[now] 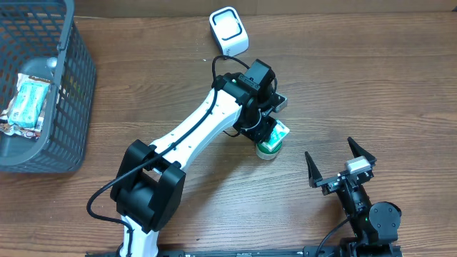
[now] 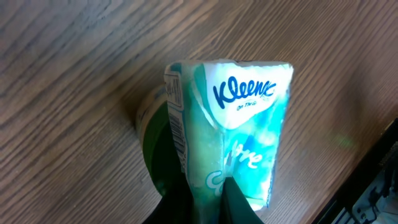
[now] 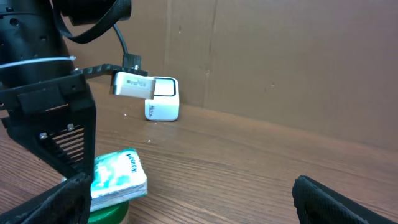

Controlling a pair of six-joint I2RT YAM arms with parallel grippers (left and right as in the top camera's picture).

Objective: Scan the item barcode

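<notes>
Wooden table [image 1: 357, 86]: basket [image 1: 80, 93], white scanner [image 1: 228, 30], green tub [image 1: 268, 150].

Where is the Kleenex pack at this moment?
In the overhead view, just right of table centre, the Kleenex pack is pinched in the left gripper. It sits on top of a green tub, on the robot's side of the white scanner.

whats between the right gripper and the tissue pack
Only bare table lies between the right gripper and the tissue pack. The overhead view shows it best.
</notes>
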